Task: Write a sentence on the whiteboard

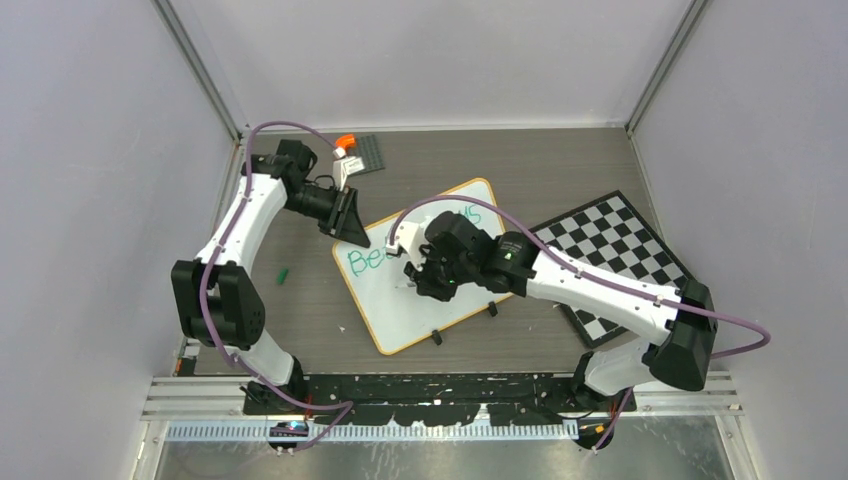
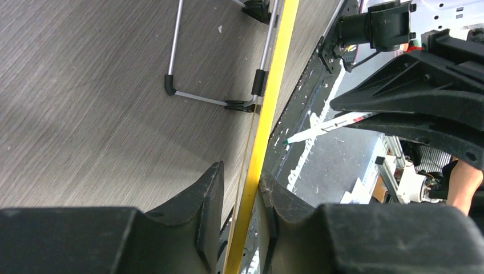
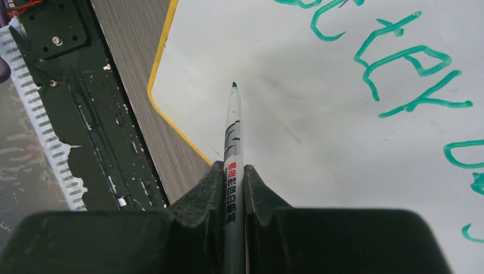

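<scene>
A whiteboard [image 1: 400, 312] lies angled on the table. The left gripper [image 2: 242, 182] straddles its far-left rim [image 2: 269, 94], likely to steady it. A sliver of gap shows on one side, so whether it pinches cannot be told. The right gripper [image 3: 233, 171] clenches a green marker [image 3: 233, 128], tip over blank board beneath the sentence [image 1: 362, 262]. White room remains toward the near edge. A checkerboard [image 1: 625, 235] sits close by the right edge.

whiteboard [image 1: 400, 312] on table [image 1: 300, 320], checkerboard [image 1: 615, 245] to right
</scene>
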